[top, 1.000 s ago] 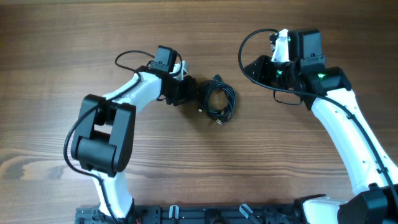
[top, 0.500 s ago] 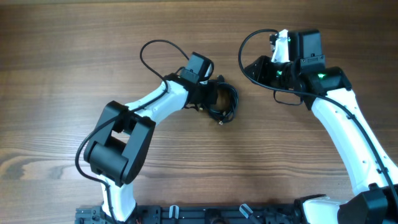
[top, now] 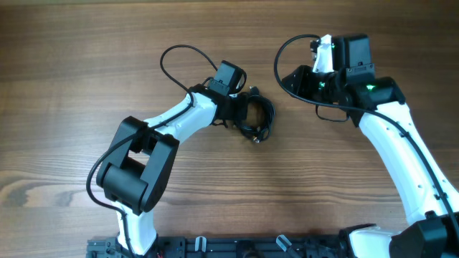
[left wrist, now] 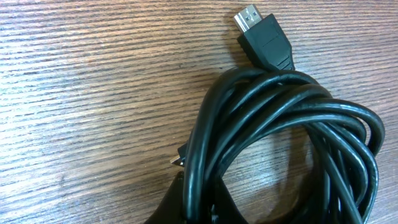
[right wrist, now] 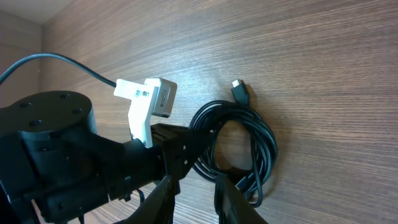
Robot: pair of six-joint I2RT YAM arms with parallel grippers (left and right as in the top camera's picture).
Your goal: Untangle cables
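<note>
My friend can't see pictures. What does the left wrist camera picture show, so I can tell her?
A coil of black cables fills the lower right, lying on a brown wooden table. One flat black plug with a silver tip pokes out at the top, pointing up and left.

my left arm (top: 183, 115): white shells, black joint housings | thin black wire (top: 163, 59) loops off its wrist | white camera block (right wrist: 149, 99) on that wrist | my right arm (top: 394, 143): same white and black, green light (top: 370, 88) lit | right pincer (right wrist: 194, 183): two slim blurred fingers
</note>
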